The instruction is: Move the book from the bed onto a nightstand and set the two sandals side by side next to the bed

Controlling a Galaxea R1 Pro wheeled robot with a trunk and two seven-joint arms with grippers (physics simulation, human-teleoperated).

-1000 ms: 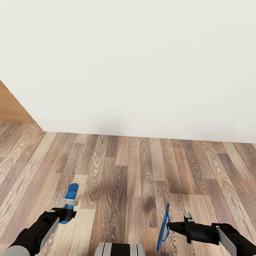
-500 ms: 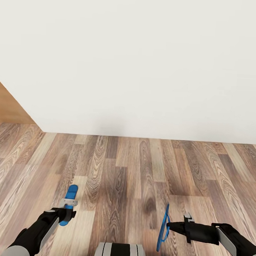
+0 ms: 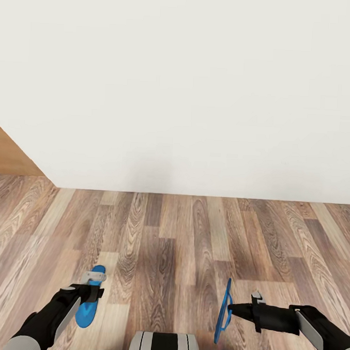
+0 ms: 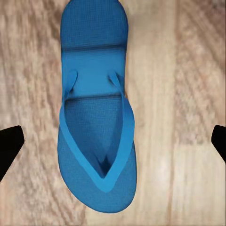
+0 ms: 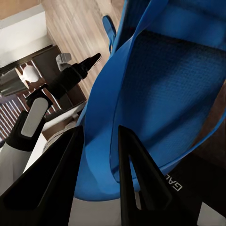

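As in the earlier frames, one blue sandal lies flat on the wood-plank floor by the left gripper, only lower in view now; the wall's base has also slid slightly lower in the head view, so some camera movement is implied. From the left wrist view this sandal is seen sole-down, strap upward, lying between the two spread black fingertips, which are clear of it on either side, so the left fingers are judged open and empty. The second sandal is held on edge by the right gripper; in the right wrist view its strap is seen pinched between the closed dark fingers, with the sole hanging beyond them. The sandals are well apart, the carried one off to the right of the laid one. Bed, book and nightstand cannot be made out; a tan wooden surface is seen at the left edge, its identity unclear. The step in hand is judged to be the setting-down of the pair. For the next move, the right sandal would need to be turned flat, brought just beside the first and aligned with it before being released
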